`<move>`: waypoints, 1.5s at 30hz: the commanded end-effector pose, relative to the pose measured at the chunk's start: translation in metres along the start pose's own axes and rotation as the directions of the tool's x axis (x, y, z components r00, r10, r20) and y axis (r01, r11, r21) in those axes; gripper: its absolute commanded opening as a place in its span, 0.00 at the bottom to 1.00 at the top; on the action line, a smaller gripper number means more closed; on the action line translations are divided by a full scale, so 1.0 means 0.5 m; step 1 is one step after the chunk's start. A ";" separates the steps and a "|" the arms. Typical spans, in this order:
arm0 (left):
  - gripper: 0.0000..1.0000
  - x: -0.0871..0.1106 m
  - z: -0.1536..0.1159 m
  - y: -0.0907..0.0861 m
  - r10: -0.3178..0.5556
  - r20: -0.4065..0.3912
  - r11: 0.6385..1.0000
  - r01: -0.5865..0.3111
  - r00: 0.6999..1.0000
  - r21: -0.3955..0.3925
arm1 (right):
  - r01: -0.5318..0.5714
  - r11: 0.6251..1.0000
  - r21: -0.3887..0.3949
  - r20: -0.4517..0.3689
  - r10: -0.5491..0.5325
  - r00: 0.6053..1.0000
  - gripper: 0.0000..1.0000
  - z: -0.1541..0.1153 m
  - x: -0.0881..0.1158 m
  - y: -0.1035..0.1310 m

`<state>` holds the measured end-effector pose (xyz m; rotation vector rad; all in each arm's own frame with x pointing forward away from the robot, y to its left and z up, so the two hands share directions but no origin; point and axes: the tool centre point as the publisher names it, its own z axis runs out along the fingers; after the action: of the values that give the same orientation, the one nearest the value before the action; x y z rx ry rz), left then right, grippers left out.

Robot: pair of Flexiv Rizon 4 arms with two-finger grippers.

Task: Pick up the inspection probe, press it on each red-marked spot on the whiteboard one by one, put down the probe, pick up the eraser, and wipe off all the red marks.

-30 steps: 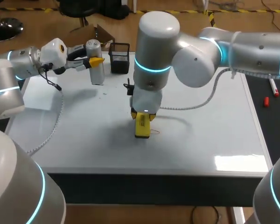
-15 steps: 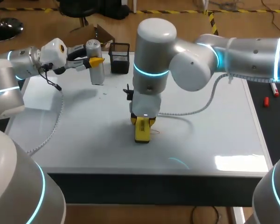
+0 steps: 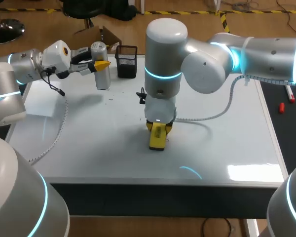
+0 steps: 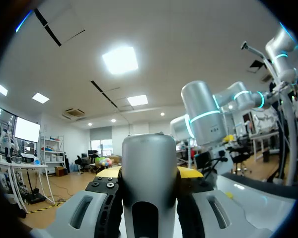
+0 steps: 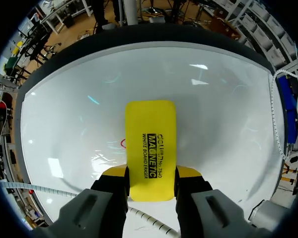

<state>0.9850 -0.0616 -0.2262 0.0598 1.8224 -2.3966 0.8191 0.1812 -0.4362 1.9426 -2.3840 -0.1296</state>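
Head, right claw [image 3: 158, 128]: centre of frame, pointing down, clenched on eraser [image 3: 157, 139].
Head, eraser: yellow block, centre of frame, lower end down on whiteboard [image 3: 222, 140].
Head, left claw [image 3: 100, 64]: upper left of frame, yellow tips gripping probe [image 3: 102, 75].
Head, probe: grey cylinder, upright, near whiteboard's far edge; contact with the surface unclear.
Head, basket [image 3: 127, 60]: black mesh, just right of probe, top of frame.
Left wrist, left claw [image 4: 149, 174]: fingers pressed on both sides of probe [image 4: 149, 158], grasping it.
Left wrist, probe: fills the gap between the fingers, rounded top ahead of them.
Right wrist, right claw [image 5: 151, 173]: both fingers tight on eraser [image 5: 150, 141].
Right wrist, eraser: sticks out ahead of the fingers, flat to whiteboard [image 5: 218, 114].
Right wrist, red mark [image 5: 123, 144]: small loop, touching eraser's edge, partly hidden.
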 end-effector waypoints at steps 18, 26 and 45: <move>0.00 0.002 0.002 -0.004 0.002 0.004 1.000 -0.002 1.000 -0.003 | -0.085 0.996 0.019 -0.067 0.086 0.994 0.00 0.090 0.103 -0.060; 0.00 0.002 0.002 -0.004 0.002 0.004 1.000 -0.002 1.000 -0.003 | -0.037 0.999 0.031 0.005 0.037 0.999 0.00 0.008 0.068 -0.049; 0.00 0.002 0.002 -0.004 0.002 0.004 1.000 -0.002 1.000 -0.003 | 0.140 0.987 0.079 0.071 -0.146 0.987 0.00 -0.066 -0.079 0.013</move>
<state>0.9849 -0.0615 -0.2261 0.0598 1.8227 -2.3963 0.8210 0.2129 -0.3964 2.1888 -2.3301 -0.1468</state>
